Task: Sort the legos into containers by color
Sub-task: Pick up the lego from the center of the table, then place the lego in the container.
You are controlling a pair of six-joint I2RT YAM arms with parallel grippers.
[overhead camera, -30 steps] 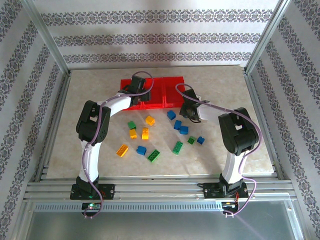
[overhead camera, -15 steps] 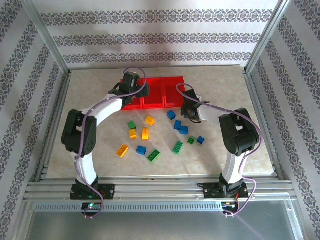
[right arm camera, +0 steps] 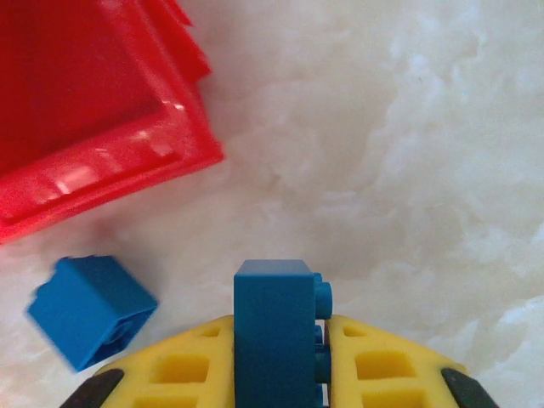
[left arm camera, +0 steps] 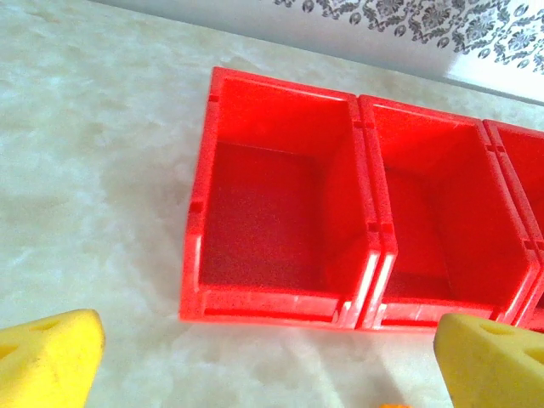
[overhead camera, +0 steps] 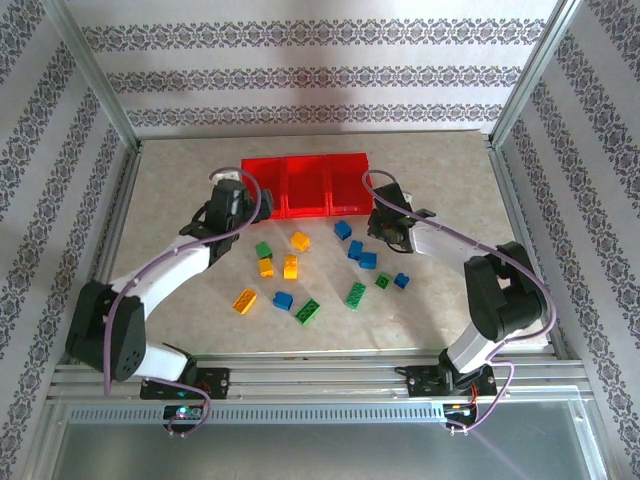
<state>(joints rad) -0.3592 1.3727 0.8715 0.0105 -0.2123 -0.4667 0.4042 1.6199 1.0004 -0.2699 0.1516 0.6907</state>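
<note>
The left arm lies low and long, elbow out at its own left, forearm slanting up to the left gripper (overhead camera: 226, 200), which hangs just short of the left end of the containers (overhead camera: 305, 190). The right arm bends at a raised elbow and reaches inward, so the right gripper (overhead camera: 384, 220) sits just off the row's right near corner. The left gripper's jaws are spread wide with nothing between them: its wrist camera shows the yellow fingertips (left arm camera: 47, 357) at the frame's two lower corners. Straight ahead of them stand the left and middle bins, bare inside as far as can be seen. The right gripper is clamped on a blue brick (right arm camera: 276, 331), held upright between its yellow pads (right arm camera: 387, 365), studs facing right. A second blue brick (right arm camera: 89, 310) lies just left of it on the table (right arm camera: 382, 153). From above, the other legos (overhead camera: 300, 240) are scattered between the two grippers and nearer the bases.
</note>
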